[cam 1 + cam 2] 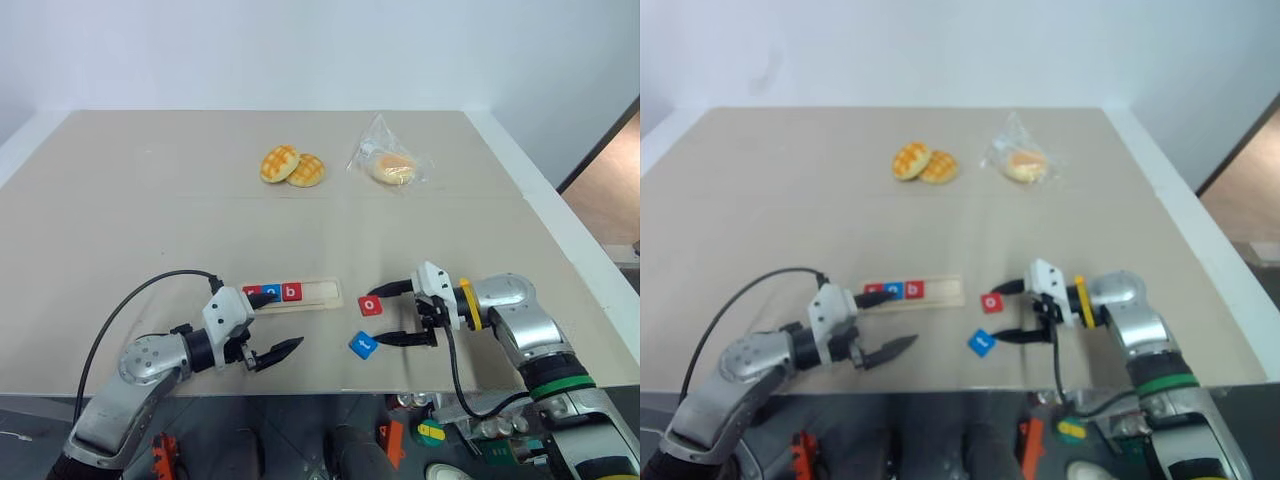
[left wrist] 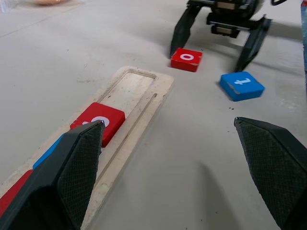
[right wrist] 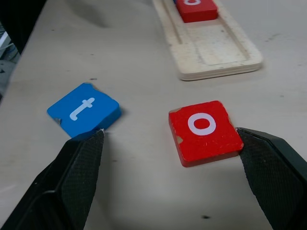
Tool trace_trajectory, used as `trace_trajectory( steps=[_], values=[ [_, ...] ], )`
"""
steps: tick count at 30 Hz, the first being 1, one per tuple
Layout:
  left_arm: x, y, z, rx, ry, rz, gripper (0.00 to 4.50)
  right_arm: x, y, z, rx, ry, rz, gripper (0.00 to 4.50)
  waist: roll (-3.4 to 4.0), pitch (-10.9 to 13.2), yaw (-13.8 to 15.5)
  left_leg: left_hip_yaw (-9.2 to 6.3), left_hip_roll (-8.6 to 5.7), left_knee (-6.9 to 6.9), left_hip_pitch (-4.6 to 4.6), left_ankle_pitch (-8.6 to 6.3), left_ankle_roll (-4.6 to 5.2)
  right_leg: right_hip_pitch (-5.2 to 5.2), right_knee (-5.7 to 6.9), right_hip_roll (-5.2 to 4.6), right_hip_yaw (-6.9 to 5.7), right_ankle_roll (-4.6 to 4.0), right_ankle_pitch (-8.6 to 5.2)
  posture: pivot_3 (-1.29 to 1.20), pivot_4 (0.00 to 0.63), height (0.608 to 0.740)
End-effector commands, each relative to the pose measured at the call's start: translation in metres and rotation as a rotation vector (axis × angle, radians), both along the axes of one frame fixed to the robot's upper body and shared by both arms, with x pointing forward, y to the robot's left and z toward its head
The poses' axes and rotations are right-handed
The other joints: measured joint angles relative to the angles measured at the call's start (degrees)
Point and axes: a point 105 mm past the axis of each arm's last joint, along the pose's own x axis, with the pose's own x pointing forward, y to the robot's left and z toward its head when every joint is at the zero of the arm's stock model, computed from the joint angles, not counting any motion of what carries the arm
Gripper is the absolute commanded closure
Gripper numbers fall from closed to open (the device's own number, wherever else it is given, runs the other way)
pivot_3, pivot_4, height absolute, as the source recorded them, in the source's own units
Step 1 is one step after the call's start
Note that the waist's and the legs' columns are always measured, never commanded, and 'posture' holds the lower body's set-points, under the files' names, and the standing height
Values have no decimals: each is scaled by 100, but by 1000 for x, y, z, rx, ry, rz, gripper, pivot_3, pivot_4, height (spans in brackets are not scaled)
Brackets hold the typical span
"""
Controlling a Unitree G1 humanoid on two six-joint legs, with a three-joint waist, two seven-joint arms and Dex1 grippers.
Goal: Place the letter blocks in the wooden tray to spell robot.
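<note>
Wooden tray is sitting just ahead of my left claw, and I am counting three tiles in it: a red one at the end nearest that claw, too hidden to read in the head views, then a blue tile, then the red b tile. The far end of the groove, toward my right claw, is lying bare, so I am judging roughly three of the five letters placed and two spaces waiting.

Those two are lying loose on the table. The red o tile is resting flat between the tray's open end and my right claw, right up against one fingertip, whether touching I cannot tell. The blue t tile is lying beside the other finger, a little skewed.

Both claws are standing spread wide and carrying nothing; the left is hovering alongside the filled end of the tray.

I am reckoning the o goes in next, then the t.
</note>
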Motion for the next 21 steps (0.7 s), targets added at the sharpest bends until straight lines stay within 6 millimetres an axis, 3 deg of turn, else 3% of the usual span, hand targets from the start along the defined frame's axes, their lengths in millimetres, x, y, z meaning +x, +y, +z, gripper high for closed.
trace_trajectory(
  steps=[1, 12, 21],
  values=[
    [1, -2, 6, 3, -31, -23, 0, 1, -6, 5, -8, -25, -49, 287, 0, 0, 1, 0, 0, 0, 0, 0, 0, 0, 0, 0, 0, 0, 0, 0, 150, 740],
    [1, -1, 7, 5, -33, -12, 0, 18, 7, 7, 23, -76, -82, 287, 0, 0, -8, 3, 1, 4, 0, 1, -1, -1, 0, 3, 3, 2, 5, 0, 150, 740],
    [-1, 2, 10, -9, -37, 4, 0, 24, 4, 4, 35, -53, -112, 287, 0, 0, -6, 4, 1, 4, 0, 1, -1, 0, 0, 2, 5, 3, 6, 0, 150, 740]
  ],
)
